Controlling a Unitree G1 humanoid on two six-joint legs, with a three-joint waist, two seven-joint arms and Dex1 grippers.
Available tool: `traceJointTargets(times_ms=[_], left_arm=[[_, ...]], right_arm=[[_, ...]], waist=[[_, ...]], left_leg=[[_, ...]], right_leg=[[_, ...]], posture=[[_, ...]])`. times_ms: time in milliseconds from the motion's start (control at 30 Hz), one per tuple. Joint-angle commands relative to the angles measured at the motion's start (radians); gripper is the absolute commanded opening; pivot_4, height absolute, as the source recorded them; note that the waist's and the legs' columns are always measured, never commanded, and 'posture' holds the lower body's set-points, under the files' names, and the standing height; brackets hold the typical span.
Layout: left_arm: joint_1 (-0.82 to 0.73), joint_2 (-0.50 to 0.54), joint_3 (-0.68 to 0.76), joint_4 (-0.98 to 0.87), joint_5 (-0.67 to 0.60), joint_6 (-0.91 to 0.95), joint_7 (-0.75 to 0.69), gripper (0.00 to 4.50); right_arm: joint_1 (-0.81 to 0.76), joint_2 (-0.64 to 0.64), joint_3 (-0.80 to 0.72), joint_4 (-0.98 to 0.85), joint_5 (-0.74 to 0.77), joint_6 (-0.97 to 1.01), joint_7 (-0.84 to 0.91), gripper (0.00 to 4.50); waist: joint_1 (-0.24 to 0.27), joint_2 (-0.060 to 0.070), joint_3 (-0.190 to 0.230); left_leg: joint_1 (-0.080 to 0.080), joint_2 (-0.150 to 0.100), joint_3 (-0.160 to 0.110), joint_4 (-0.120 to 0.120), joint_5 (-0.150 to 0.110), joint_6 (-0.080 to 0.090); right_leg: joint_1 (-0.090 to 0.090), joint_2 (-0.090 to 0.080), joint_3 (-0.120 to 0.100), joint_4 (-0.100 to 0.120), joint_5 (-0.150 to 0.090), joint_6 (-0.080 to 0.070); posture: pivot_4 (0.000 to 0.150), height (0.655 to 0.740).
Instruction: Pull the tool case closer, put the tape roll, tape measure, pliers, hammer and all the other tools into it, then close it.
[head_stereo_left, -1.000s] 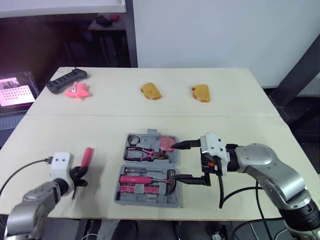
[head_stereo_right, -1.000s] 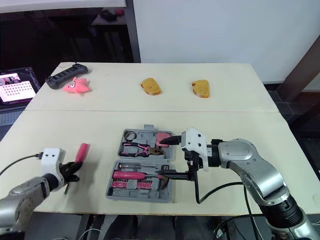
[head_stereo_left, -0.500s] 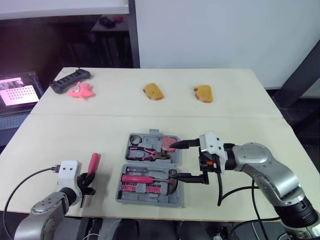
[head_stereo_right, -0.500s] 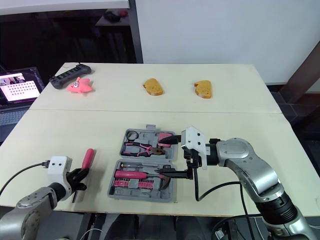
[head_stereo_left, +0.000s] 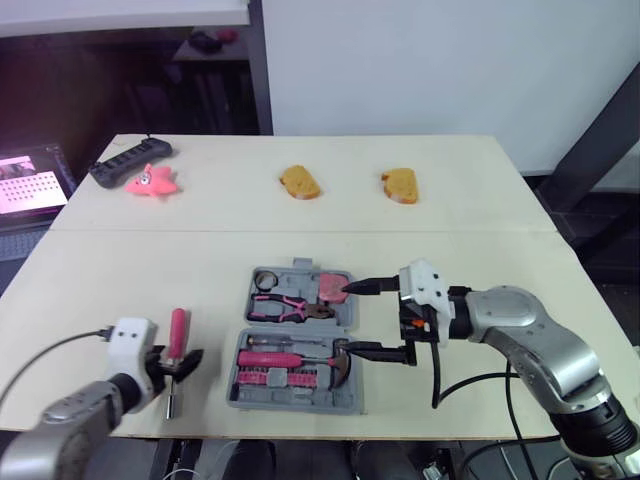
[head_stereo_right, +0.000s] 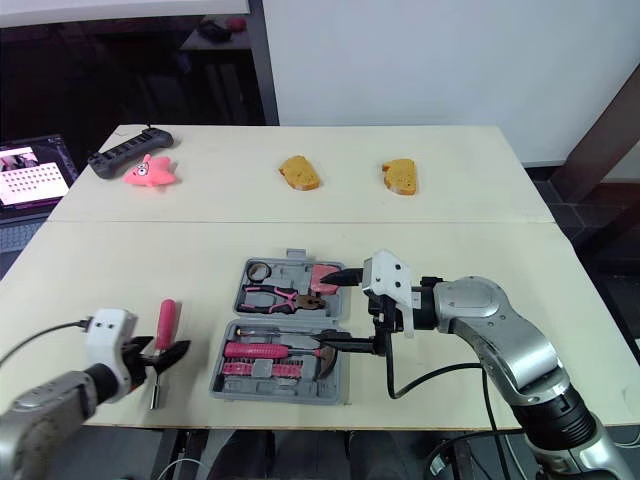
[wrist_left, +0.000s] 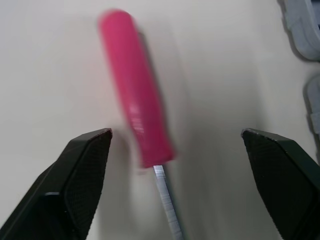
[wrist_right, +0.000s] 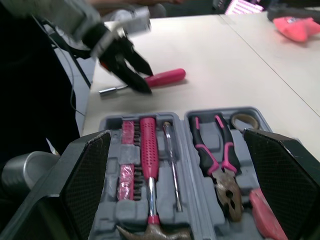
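The grey tool case (head_stereo_left: 348, 330) lies open near the table's front edge. Its far half holds the tape roll (head_stereo_left: 267, 278), pliers (head_stereo_left: 285, 306) and pink tape measure (head_stereo_left: 333, 288). In the near half lie the hammer (head_stereo_left: 285, 358) and several bits (head_stereo_left: 260, 378). My right gripper (head_stereo_left: 362, 319) stands open at the case's right side, one finger over the tape measure and one by the hammer head. Left of the case, a pink-handled screwdriver (wrist_left: 136, 117) lies on the table, its shaft between the spread fingers (wrist_left: 75, 185) of my open left gripper (head_stereo_left: 178, 366).
Two bread-shaped pieces (head_stereo_left: 300, 183) (head_stereo_left: 400, 186) sit at the back middle. A pink star toy (head_stereo_left: 152, 181) and a black power strip (head_stereo_left: 130, 161) lie at the back left. A lit screen (head_stereo_left: 30, 180) stands off the table's left edge.
My left gripper has opened and let go of the pink screwdriver, which now rests on the table. The right arm has not moved. The camera shifted slightly.
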Motion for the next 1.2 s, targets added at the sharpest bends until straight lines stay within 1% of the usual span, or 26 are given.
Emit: traceJointTargets(times_ms=[33,100,133,167,200,300,333,367,400,467,500,600,633,700,767,900,967,1067,1100,1167,1200], left_arm=[[-0.039,0.233,0.122,0.007,-0.086,0.03,-0.224,4.45],[-0.03,0.382,0.116,0.071,-0.064,-0.106,-0.438,4.45],[-0.034,0.433,0.1,0.122,-0.027,-0.226,-0.543,4.45],[-0.049,0.494,0.066,0.198,0.03,-0.395,-0.662,4.45],[-0.065,0.533,0.038,0.259,0.069,-0.515,-0.742,4.45],[-0.232,0.576,-0.122,0.513,0.183,-1.001,-1.008,4.45],[-0.297,0.585,-0.187,0.589,0.207,-1.127,-1.078,4.45],[-0.35,0.605,-0.258,0.649,0.221,-1.207,-1.115,4.45],[-0.399,0.626,-0.335,0.701,0.23,-1.29,-1.132,4.45],[-0.506,0.666,-0.523,0.813,0.301,-1.549,-1.138,4.45],[-0.566,0.667,-0.608,0.866,0.323,-1.649,-1.138,4.45],[-0.734,0.637,-0.823,1.005,0.363,-1.81,-1.138,4.45],[-0.785,0.619,-0.886,1.061,0.393,-1.871,-1.138,4.45],[-0.864,0.569,-0.981,1.171,0.451,-1.977,-1.138,4.45],[-0.921,0.512,-1.032,1.261,0.474,-2.025,-1.138,4.45],[-1.001,0.383,-1.04,1.461,0.615,-2.139,-1.117,4.45],[-1.02,0.352,-1.035,1.52,0.68,-2.177,-1.071,4.45],[-1.046,0.334,-1.039,1.575,0.778,-2.216,-1.005,4.45],[-1.053,0.329,-1.044,1.589,0.811,-2.223,-0.981,4.22],[-1.063,0.32,-1.049,1.613,0.861,-2.232,-0.938,3.62],[-1.066,0.318,-1.052,1.62,0.883,-2.238,-0.922,3.12]], right_arm=[[0.01,0.004,-0.026,-0.054,0.015,0.002,-0.024,4.5],[0.014,0.008,-0.025,-0.063,0.016,0.008,-0.037,4.5],[0.014,0.01,-0.025,-0.069,0.019,0.011,-0.043,4.5],[0.015,0.013,-0.027,-0.076,0.022,0.013,-0.049,4.5],[0.013,0.016,-0.026,-0.08,0.024,0.014,-0.054,4.5],[0.006,0.022,-0.025,-0.094,0.027,0.014,-0.065,4.5],[0.003,0.022,-0.027,-0.101,0.029,0.017,-0.068,4.5],[-0.001,0.019,-0.03,-0.109,0.034,0.025,-0.071,4.5],[-0.008,0.01,-0.032,-0.12,0.036,0.039,-0.073,4.5],[-0.033,-0.045,-0.04,-0.172,0.064,0.131,-0.077,4.5],[-0.049,-0.064,-0.053,-0.2,0.094,0.181,-0.086,4.5],[-0.102,-0.128,-0.075,-0.274,0.163,0.323,-0.125,4.5],[-0.122,-0.144,-0.083,-0.298,0.192,0.37,-0.142,4.5],[-0.166,-0.157,-0.094,-0.329,0.244,0.455,-0.182,4.5],[-0.211,-0.153,-0.101,-0.344,0.292,0.524,-0.225,4.5],[-0.259,-0.155,-0.089,-0.359,0.316,0.611,-0.296,4.5],[-0.269,-0.159,-0.08,-0.36,0.316,0.639,-0.321,4.5],[-0.275,-0.162,-0.078,-0.363,0.322,0.659,-0.336,4.5],[-0.274,-0.164,-0.078,-0.363,0.322,0.665,-0.34,4.5],[-0.274,-0.168,-0.077,-0.362,0.32,0.672,-0.343,4.5],[-0.274,-0.169,-0.076,-0.362,0.319,0.673,-0.345,4.5]], waist=[[0.003,-0.002,0.002],[0.003,0.001,0.004],[0.003,0.001,0.004],[0.003,0.003,0.005],[0.003,0.004,0.006],[0.004,0.006,0.007],[0.004,0.006,0.008],[0.004,0.006,0.008],[0.002,0.006,0.008],[0.002,0.006,0.008],[0.003,0.006,0.008],[0.004,0.006,0.008],[0.003,0.006,0.008],[0.003,0.006,0.008],[0.0,0.006,0.008],[0.002,0.006,0.008],[0.001,0.006,0.008],[0.0,0.006,0.008],[0.0,0.006,0.008],[0.001,0.006,0.008],[0.001,0.006,0.008]], left_leg=[[-0.001,0.0,0.0,0.0,0.0,0.0],[-0.004,0.0,0.0,0.001,0.001,-0.002],[-0.005,-0.001,0.001,0.001,0.001,-0.003],[-0.005,-0.001,0.002,0.0,0.002,-0.003],[-0.006,-0.001,0.003,0.0,0.002,-0.004],[-0.007,-0.001,0.004,-0.002,0.002,-0.004],[-0.007,-0.001,0.004,-0.002,0.002,-0.004],[-0.008,-0.001,0.004,-0.003,0.002,-0.004],[-0.009,-0.001,0.004,-0.002,0.002,-0.004],[-0.01,0.0,0.005,-0.002,0.002,-0.003],[-0.012,0.0,0.005,-0.002,0.002,-0.003],[-0.015,0.0,0.004,-0.001,0.002,-0.003],[-0.016,0.0,0.004,-0.001,0.002,-0.003],[-0.016,0.0,0.003,0.0,0.001,-0.002],[-0.017,0.0,0.003,0.0,0.001,-0.002],[-0.018,0.0,0.003,0.002,0.001,-0.002],[-0.019,0.0,0.002,0.004,0.001,-0.002],[-0.021,0.0,0.001,0.008,-0.001,0.002],[-0.022,0.0,0.001,0.01,-0.002,0.004],[-0.023,0.0,0.0,0.013,-0.002,0.005],[-0.023,0.0,0.0,0.014,-0.002,0.005]], right_leg=[[-0.001,0.0,0.0,0.0,0.0,-0.001],[-0.003,-0.001,-0.001,-0.002,-0.001,-0.003],[-0.003,-0.002,0.0,-0.002,-0.001,-0.003],[-0.004,-0.002,0.0,-0.003,-0.001,-0.003],[-0.004,-0.003,0.0,-0.005,-0.001,-0.004],[-0.006,-0.003,0.0,-0.005,-0.001,-0.004],[-0.006,-0.003,0.0,-0.005,-0.001,-0.004],[-0.008,-0.002,0.0,-0.005,-0.001,-0.005],[-0.008,-0.002,0.0,-0.005,-0.001,-0.005],[-0.01,-0.002,0.0,-0.005,0.001,-0.002],[-0.012,-0.002,0.0,-0.005,0.001,-0.001],[-0.015,-0.002,0.0,-0.003,0.002,0.0],[-0.016,-0.002,0.0,-0.003,0.002,0.0],[-0.017,-0.002,0.0,0.0,0.002,0.0],[-0.018,-0.001,0.0,0.001,0.002,0.0],[-0.018,-0.001,0.0,0.002,0.002,0.0],[-0.018,-0.001,0.0,0.002,0.002,0.0],[-0.018,-0.001,-0.001,0.003,0.002,0.001],[-0.018,0.0,-0.001,0.004,0.002,0.001],[-0.018,0.0,-0.002,0.004,0.003,0.001],[-0.018,0.0,-0.002,0.005,0.003,0.002]], posture=[[0.15,0.74],[0.15,0.74],[0.15,0.74],[0.15,0.74],[0.15,0.74],[0.15,0.74],[0.15,0.74],[0.15,0.74],[0.15,0.74],[0.15,0.74],[0.15,0.74],[0.15,0.74],[0.15,0.74],[0.15,0.74],[0.15,0.74],[0.15,0.74],[0.15,0.74],[0.15,0.74],[0.15,0.74],[0.15,0.74],[0.15,0.74]])
